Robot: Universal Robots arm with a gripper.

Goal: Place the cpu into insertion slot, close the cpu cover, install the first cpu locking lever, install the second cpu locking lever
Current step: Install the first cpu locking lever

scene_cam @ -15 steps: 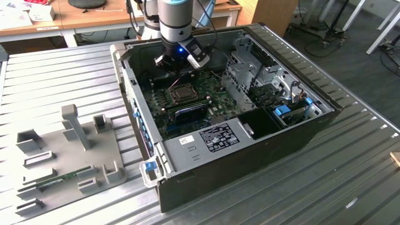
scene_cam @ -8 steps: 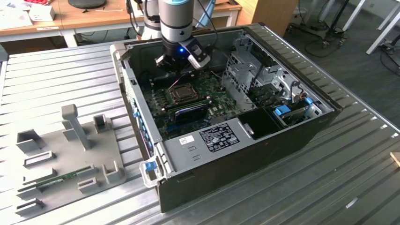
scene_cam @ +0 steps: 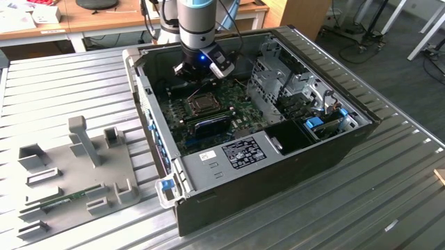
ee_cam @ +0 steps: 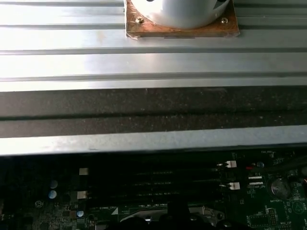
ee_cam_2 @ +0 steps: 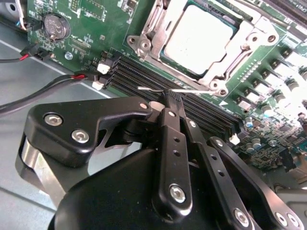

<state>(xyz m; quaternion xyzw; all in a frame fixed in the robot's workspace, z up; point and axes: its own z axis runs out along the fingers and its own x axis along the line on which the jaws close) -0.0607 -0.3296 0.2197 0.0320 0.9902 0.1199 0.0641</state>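
The cpu (ee_cam_2: 199,36) lies pale and flat in the insertion slot (scene_cam: 204,104) on the green board inside the open computer case. The silvery cpu cover (ee_cam_2: 144,45) lies flat over it, framing the chip through its window. A thin wire locking lever (ee_cam_2: 152,89) runs along the socket's near edge beside the black memory slots. In the second wrist view my gripper (ee_cam_2: 171,97) is shut, its black fingers (ee_cam_2: 171,134) together, and the tips meet right at that wire. In the exterior view the gripper (scene_cam: 201,78) hangs just behind the socket.
The case walls (scene_cam: 149,104) and a metal drive cage (scene_cam: 278,78) close in the board. Red and black cables (ee_cam_2: 57,84) run near the gripper. A coin battery (ee_cam_2: 53,25) sits on the board. A grey fixture plate (scene_cam: 76,172) lies on the ribbed metal table at the exterior view's left.
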